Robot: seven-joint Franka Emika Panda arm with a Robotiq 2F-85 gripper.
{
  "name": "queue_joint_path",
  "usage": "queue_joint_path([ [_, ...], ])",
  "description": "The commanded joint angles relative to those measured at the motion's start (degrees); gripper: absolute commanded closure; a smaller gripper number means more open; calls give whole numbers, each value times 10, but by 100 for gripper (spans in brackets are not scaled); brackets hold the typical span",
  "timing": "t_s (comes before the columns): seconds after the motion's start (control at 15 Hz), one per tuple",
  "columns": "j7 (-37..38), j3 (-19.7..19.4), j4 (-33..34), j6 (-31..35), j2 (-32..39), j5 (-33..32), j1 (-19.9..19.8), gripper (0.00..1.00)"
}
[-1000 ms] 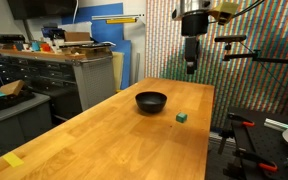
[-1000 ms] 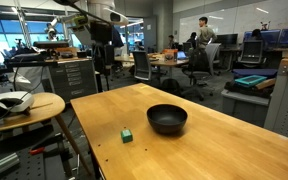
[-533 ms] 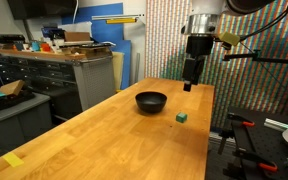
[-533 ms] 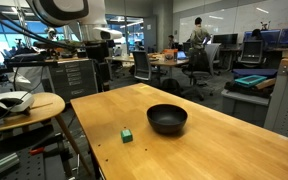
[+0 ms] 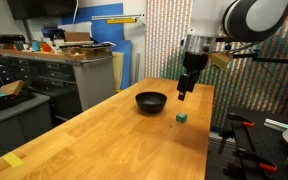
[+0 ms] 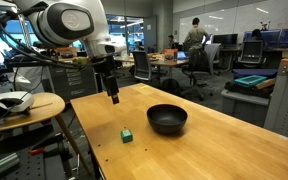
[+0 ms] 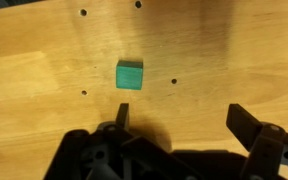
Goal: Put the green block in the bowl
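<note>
Since half a second ago the arm has come down and swung in toward the cube, so the pincer (image 5: 182, 97) now hangs low over the bench (image 5: 104, 140) instead of up by the wall.

From the wrist camera I see the pincer (image 7: 181, 115) spread wide with nothing between its two dark fingers (image 7: 122, 112). The green block (image 7: 130, 74) lies flat on the wood just beyond the left-hand finger in that picture, off to one side of the gap and not inside it. A few small holes dot the bench (image 7: 44, 60) around it.

In both exterior views the pincer (image 6: 114, 100) is clear of the surface, above the green block (image 6: 127, 134) and not touching it. The green block (image 5: 182, 117) sits near the edge of the bench (image 6: 214, 140), close to the bowl (image 5: 151, 101) but apart from it. The bowl (image 6: 167, 119) is black, upright and holds nothing I can see.

Further out in an exterior view a grey drawer cabinet (image 5: 44, 70) stands beyond the bench. In an exterior view a round side table (image 6: 24, 105) sits beside the bench, and a person (image 6: 194, 35) stands far back among the desks.
</note>
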Motion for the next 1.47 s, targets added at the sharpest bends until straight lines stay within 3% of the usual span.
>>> queue_joint_path([
  [0.0, 52, 3, 0, 35, 41, -71, -31, 0],
  [0.2, 67, -11, 0, 34, 67, -92, -30, 0],
  [0.8, 52, -62, 6, 80, 146, -78, -7, 0],
  [1.4, 32, -115, 23, 160, 218, -48, 43, 0],
])
